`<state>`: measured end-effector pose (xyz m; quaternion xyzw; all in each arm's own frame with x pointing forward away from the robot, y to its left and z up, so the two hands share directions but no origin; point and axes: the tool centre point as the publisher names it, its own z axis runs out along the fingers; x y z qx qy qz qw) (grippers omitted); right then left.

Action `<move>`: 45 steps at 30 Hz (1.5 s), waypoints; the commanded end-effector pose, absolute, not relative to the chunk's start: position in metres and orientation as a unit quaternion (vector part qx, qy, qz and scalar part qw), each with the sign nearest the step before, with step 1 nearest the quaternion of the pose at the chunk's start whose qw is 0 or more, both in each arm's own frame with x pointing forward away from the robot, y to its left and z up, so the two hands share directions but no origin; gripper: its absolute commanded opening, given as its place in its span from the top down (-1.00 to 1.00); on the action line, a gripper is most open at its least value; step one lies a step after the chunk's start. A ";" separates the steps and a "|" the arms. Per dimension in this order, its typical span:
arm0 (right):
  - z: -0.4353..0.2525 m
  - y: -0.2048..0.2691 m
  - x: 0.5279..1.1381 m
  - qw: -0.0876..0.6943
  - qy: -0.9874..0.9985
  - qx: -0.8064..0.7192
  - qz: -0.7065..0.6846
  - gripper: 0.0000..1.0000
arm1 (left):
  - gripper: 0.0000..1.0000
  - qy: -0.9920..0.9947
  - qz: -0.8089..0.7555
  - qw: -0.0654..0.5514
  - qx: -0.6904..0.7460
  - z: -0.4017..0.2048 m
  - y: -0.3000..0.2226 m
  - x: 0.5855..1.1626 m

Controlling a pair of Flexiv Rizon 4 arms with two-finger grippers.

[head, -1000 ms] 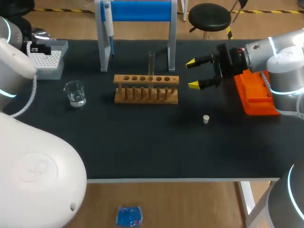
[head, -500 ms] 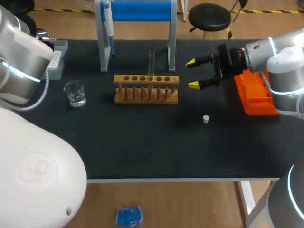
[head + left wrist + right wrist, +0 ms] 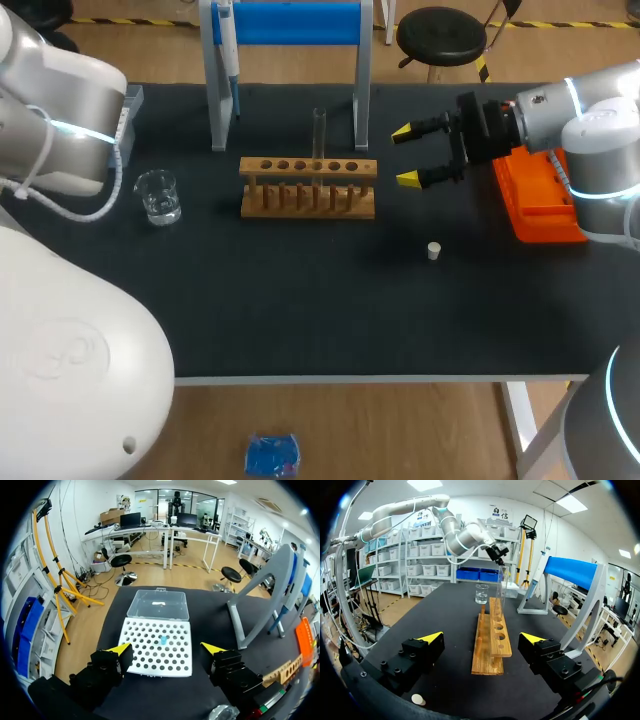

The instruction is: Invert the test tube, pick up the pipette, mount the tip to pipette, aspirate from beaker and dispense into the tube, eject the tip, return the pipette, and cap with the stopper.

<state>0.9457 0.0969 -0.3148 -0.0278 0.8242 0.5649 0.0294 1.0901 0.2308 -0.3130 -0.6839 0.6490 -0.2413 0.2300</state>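
**While the test tube [image 3: 319,130] stands upright in its wooden rack [image 3: 308,187], both claws are wide and empty**

Since every step of the job happens on the black table [image 3: 300,320], its things are spread within reach of one arm or the other. The grey-and-blue pipette stand [image 3: 290,25] sits at the far edge, with the pipette [image 3: 228,50] hanging upright from it, probably so a claw can lift it straight off. An orange bin [image 3: 540,205] lies beneath the right arm, likely placed to catch the ejected tip.

The left gripper [image 3: 165,648], fingers far apart with nothing between them, hovers over the white tip box [image 3: 150,655]. The box's clear lid [image 3: 159,605] is open, baring the holes.

The right gripper [image 3: 403,155], equally wide, faces the rack's end, in line with the tube. I judge the tube to be its target.

A glass beaker [image 3: 158,196] with a little clear liquid sits beside the rack on the left arm's side. The small white stopper [image 3: 434,251] lies alone nearer the front edge. One blue tip [image 3: 163,640] stands in the box.

No label or writing on these things is legible.
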 end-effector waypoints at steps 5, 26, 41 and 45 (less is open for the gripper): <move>-0.315 0.096 0.946 0.029 0.824 -0.029 0.565 -1.00 | -0.52 0.640 -0.243 0.234 -0.690 -0.328 0.233 1.100; -0.315 0.096 0.946 0.029 0.824 -0.029 0.565 -1.00 | 0.08 0.628 -0.248 0.239 -0.698 -0.340 0.233 1.112; -0.315 0.096 0.946 0.029 0.824 -0.029 0.565 -1.00 | 0.11 0.612 -0.257 0.262 -0.701 -0.346 0.230 1.107; -0.315 0.096 0.946 0.029 0.824 -0.029 0.565 -1.00 | 0.11 0.611 -0.258 0.263 -0.701 -0.348 0.230 1.107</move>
